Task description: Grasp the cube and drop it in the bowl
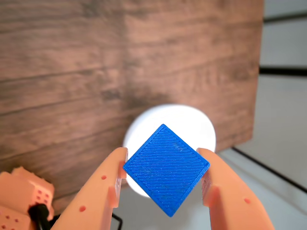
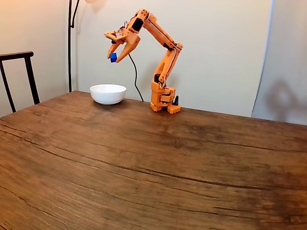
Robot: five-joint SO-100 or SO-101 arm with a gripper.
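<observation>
Cube (image 1: 166, 168): bright blue, fine ridged lines across its face. Fingers (image 1: 111, 182): orange. Bowl (image 2: 108, 94): plain glossy white. Desk (image 2: 153, 163): brown wood grain with dark streaks. Wall (image 2: 216, 43): cream.

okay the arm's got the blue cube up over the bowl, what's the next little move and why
Probably lower the cube closer to the bowl before letting go. The blue cube hangs pinched directly above the white bowl, and the wrist view shows the bowl right behind it, so it should drop inside.
</observation>
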